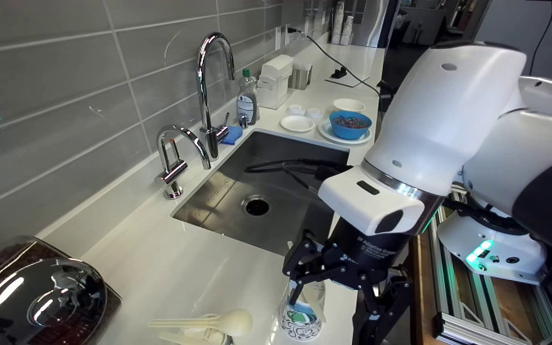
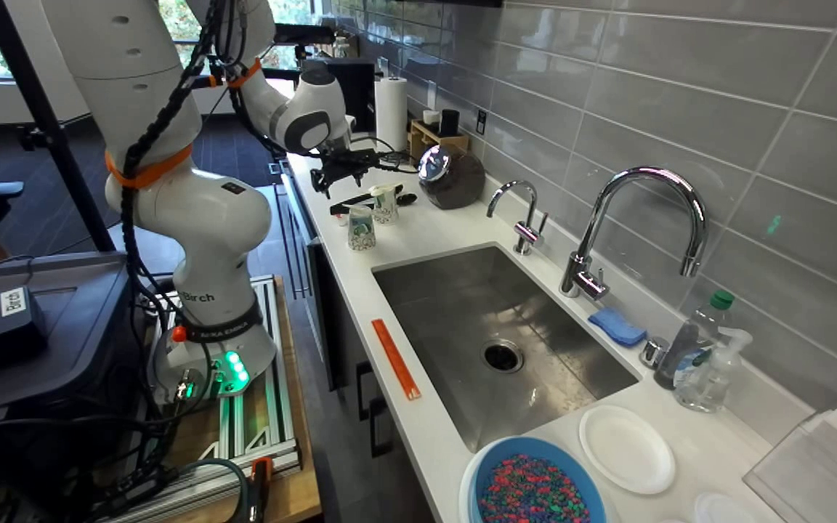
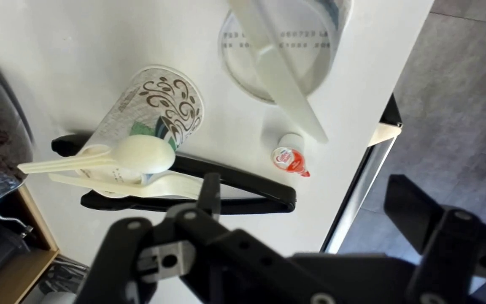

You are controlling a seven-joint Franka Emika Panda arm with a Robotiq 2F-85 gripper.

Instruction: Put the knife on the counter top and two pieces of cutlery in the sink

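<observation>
Tool [image 3: 304, 190] over there: spread wide
Knife [image 3: 283, 84]: lower than the tool, on its sink [image 2: 455, 312] side, apart
Spoon [image 3: 146, 154], fork [image 3: 165, 185]: also lower, on the tool's wall [image 2: 680, 116] side

There is one worktop [image 1: 170, 268], with one sink [image 2: 455, 327], one drain [image 2: 502, 356] and two taps [image 2: 524, 243] [image 2: 576, 274]. There are one knife [image 3: 283, 80], one spoon [image 3: 141, 154] and one fork [image 3: 133, 190], three pieces in all. The wrist view gives two cups [image 3: 154, 103] [image 3: 310, 59], one pair of tongs [image 3: 255, 185] and one creamer [image 3: 289, 156]. Add one jar [image 2: 462, 181], one roll [image 2: 391, 112], one orange strip [image 2: 395, 359], one cloth [image 2: 617, 326] and two bottles [image 2: 698, 330] [image 2: 705, 381]. There is one blue bowl [image 1: 348, 133]; the beads [image 2: 531, 490] in it are too small and too many to count. In an exterior view the dishes [image 1: 297, 123] number five: three broad, two small. There are two cup stacks [image 1: 338, 24] [image 1: 347, 31] as well.
</observation>
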